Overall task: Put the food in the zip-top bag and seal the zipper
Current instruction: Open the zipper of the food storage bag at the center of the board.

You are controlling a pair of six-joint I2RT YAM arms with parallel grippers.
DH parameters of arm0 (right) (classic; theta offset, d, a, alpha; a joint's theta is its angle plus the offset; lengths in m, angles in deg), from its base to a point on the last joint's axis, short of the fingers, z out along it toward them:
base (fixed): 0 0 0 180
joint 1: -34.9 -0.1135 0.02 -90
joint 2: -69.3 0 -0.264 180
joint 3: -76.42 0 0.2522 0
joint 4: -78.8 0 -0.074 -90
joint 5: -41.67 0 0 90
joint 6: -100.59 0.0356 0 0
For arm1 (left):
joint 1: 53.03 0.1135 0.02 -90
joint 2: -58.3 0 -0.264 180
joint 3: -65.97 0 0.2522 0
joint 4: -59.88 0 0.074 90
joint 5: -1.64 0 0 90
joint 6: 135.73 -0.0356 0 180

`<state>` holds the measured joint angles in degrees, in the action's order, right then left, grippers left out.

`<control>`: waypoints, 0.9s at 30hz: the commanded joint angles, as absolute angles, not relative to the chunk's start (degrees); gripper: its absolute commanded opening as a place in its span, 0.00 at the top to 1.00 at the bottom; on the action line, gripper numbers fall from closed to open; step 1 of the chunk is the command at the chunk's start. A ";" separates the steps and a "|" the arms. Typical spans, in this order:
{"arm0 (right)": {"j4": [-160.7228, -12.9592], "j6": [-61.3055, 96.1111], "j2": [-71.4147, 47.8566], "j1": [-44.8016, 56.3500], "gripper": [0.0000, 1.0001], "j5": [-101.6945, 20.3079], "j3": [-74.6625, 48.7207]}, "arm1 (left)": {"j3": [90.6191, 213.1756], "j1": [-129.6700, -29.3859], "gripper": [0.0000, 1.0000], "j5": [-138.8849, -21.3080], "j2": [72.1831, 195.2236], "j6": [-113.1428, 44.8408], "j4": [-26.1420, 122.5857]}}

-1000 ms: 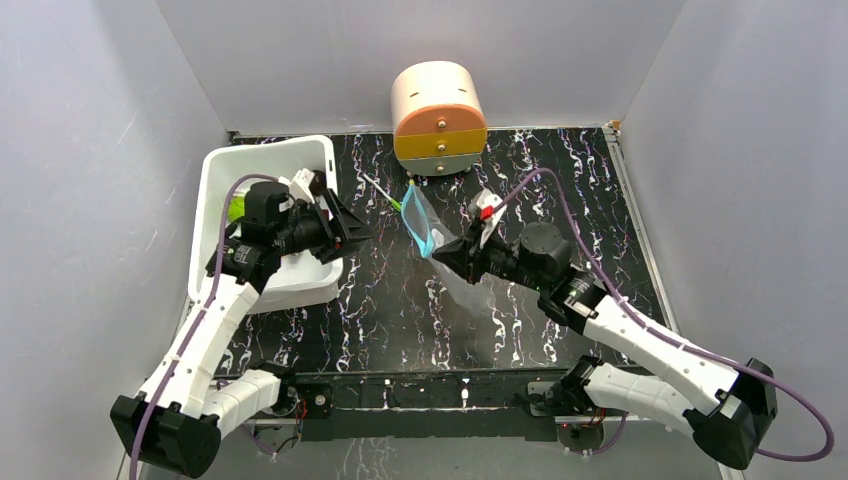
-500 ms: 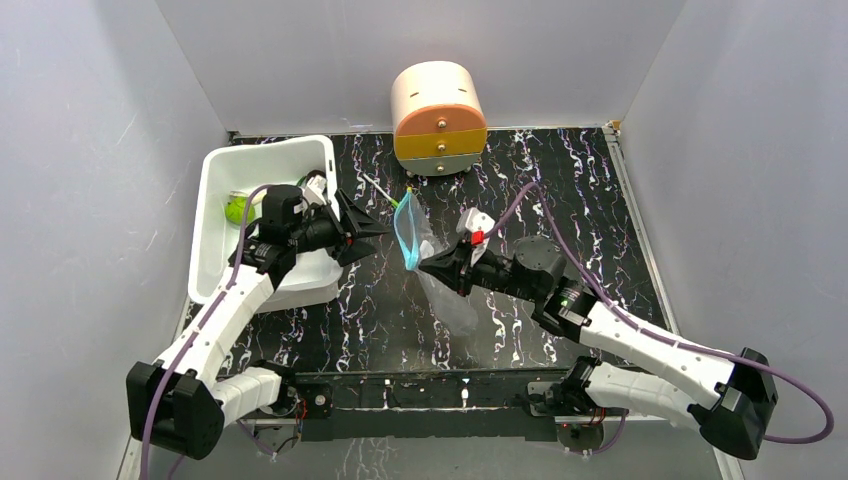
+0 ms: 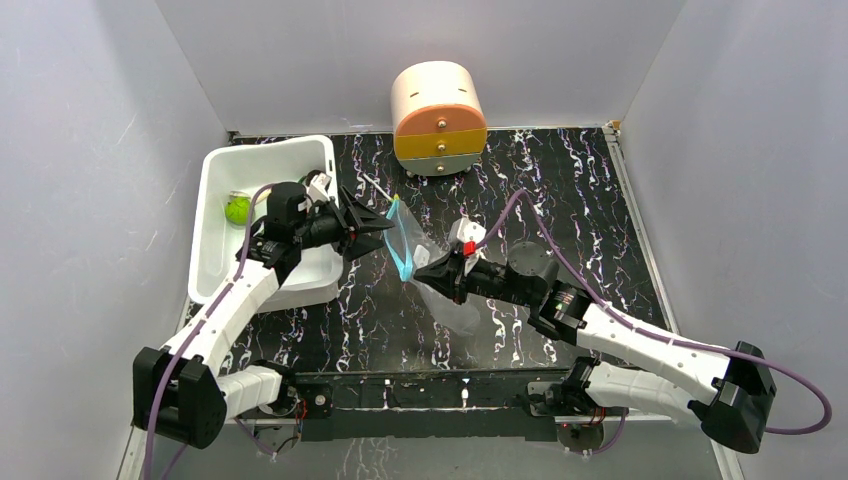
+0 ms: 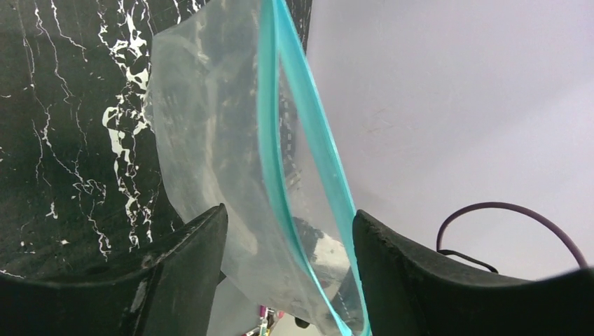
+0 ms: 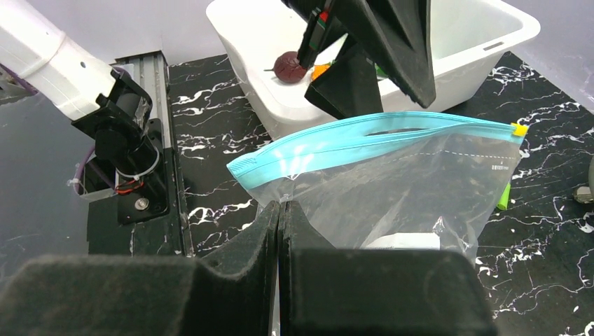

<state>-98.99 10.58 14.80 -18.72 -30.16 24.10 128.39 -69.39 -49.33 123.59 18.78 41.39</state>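
The clear zip-top bag (image 3: 438, 285) hangs above the table with its teal zipper (image 3: 400, 246) turned toward the left arm. My right gripper (image 5: 279, 210) is shut on the bag (image 5: 392, 182) just below the zipper (image 5: 364, 143), near the end away from the yellow tab (image 5: 519, 129). My left gripper (image 3: 385, 225) is open, with its jaws on either side of the bag's mouth edge (image 4: 270, 140) and not touching it. The two teal strips stand slightly apart. The lime-green fruit (image 3: 237, 209), purple-brown ball (image 5: 289, 66) and orange lump (image 5: 320, 70) lie in the tub. The fish is not visible.
The white tub (image 3: 215, 200) stands at the left, right behind my left arm. A round cream, orange and green drawer unit (image 3: 438, 118) stands at the back. A thin white pen (image 3: 375, 188) lies behind the bag.
My right gripper has carried the bag left and toward the near edge. My left gripper has moved a little further right, and its open jaws now straddle the bag's mouth.
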 commanded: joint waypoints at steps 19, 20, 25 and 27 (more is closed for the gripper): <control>-101.77 16.82 15.24 -19.59 0.92 -37.58 22.66 | 130.38 -73.53 1.00 -51.35 127.21 17.18 41.82; -99.51 19.88 15.10 -19.59 0.84 -40.85 21.34 | 131.19 -73.54 1.00 -51.76 127.16 15.76 41.10; -88.14 30.59 12.97 -19.55 0.52 -48.38 10.24 | 138.65 -73.60 1.00 -54.12 129.08 5.42 34.67; -83.33 34.47 12.08 -19.59 0.42 -50.78 5.66 | 142.35 -73.79 1.00 -55.82 129.52 1.08 32.48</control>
